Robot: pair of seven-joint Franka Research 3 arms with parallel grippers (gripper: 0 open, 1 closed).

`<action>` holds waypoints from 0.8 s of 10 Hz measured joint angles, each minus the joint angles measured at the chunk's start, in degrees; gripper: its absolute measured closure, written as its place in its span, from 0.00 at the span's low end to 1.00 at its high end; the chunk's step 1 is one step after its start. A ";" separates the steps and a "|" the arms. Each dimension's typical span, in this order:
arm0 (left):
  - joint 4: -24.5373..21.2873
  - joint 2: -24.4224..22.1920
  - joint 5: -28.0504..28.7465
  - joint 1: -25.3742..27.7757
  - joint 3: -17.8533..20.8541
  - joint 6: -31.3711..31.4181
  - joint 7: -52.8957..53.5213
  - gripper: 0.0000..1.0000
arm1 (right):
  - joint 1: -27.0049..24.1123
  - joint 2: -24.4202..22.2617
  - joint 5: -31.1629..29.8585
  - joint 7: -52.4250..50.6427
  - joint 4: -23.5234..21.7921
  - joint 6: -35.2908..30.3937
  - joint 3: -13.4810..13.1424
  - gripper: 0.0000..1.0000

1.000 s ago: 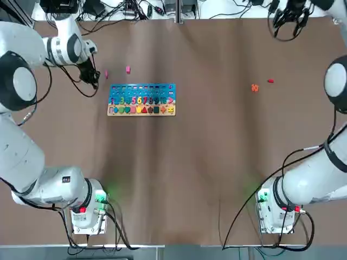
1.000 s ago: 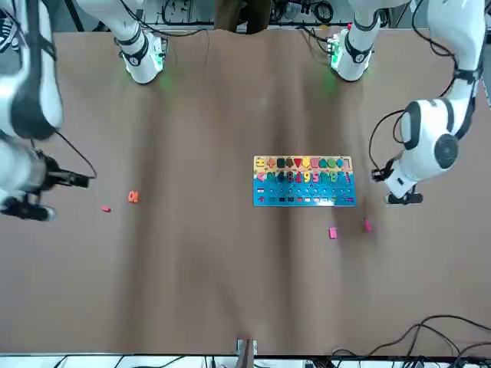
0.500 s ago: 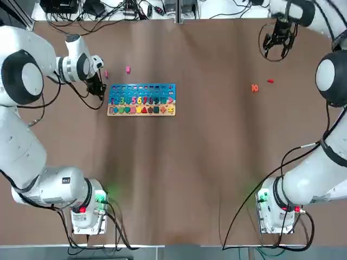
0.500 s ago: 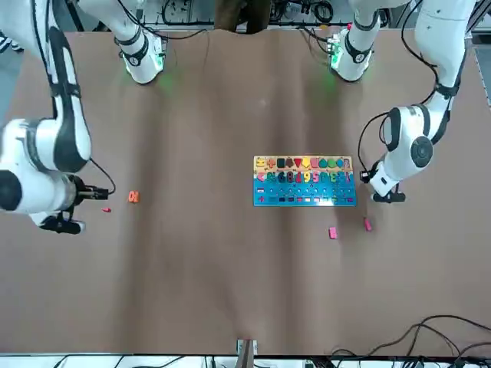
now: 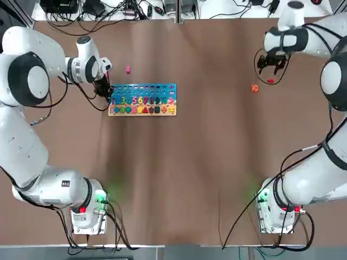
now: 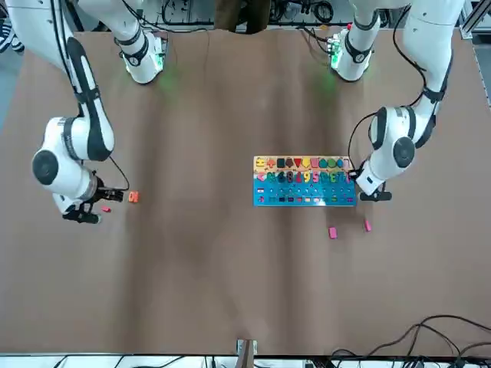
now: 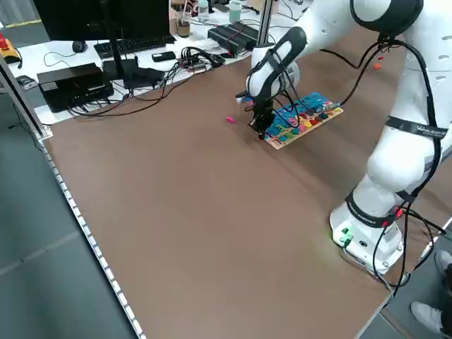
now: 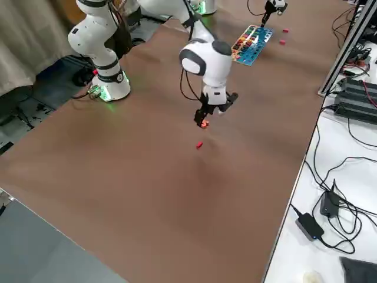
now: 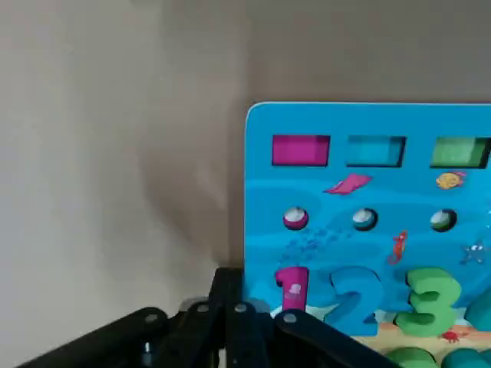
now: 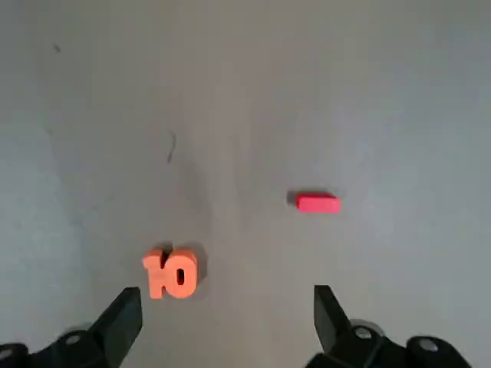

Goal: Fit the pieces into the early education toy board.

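Upper left in the top view, the left gripper (image 5: pixel 108 98), clenched, is at the toy board (image 5: pixel 142 100). Upper right, the right gripper (image 5: pixel 272 69), fingers spread, hovers near the orange piece (image 5: pixel 255 88) and red piece (image 10: pixel 318 203).

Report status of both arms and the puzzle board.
Left pincer shut, empty, at board's numeral-1 end. Right pincer open above orange piece. Nothing visibly blocking it.

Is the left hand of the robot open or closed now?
Closed. In the left wrist view, the two fingers of the left hand meet with no gap, beside the board.
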 joint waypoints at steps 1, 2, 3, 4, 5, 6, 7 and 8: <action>0.00 0.07 0.00 -1.04 0.03 0.18 -1.22 0.99 | 0.06 -0.18 0.00 0.00 -1.49 0.97 0.08 0.04; 0.01 0.13 0.01 -2.25 0.03 0.36 -2.79 0.99 | 0.24 -0.33 0.00 0.00 -1.87 1.01 0.18 0.09; 0.02 0.20 0.01 -3.81 0.03 0.41 -4.64 0.99 | 0.52 -0.46 0.00 0.02 -1.90 1.01 0.24 0.14; 0.15 0.45 0.04 -5.70 0.04 0.47 -6.72 0.99 | 0.80 -0.57 0.00 0.06 -1.90 1.01 0.25 0.29; 0.51 0.53 0.77 -7.36 0.32 0.44 -9.01 0.98 | 0.97 -0.61 0.02 0.06 -1.90 1.01 0.27 0.29; 1.29 1.04 0.77 -9.37 0.18 0.48 -11.42 0.97 | 1.08 -0.62 0.04 0.06 -1.90 1.02 0.30 0.29; 2.43 1.77 0.79 -11.99 0.17 0.47 -14.35 0.99 | 1.25 -0.62 0.11 0.06 -1.90 1.04 0.36 0.29; 3.76 2.56 0.80 -14.66 0.21 0.44 -17.32 0.99 | 1.71 -0.62 0.68 0.11 -1.92 1.05 0.39 0.29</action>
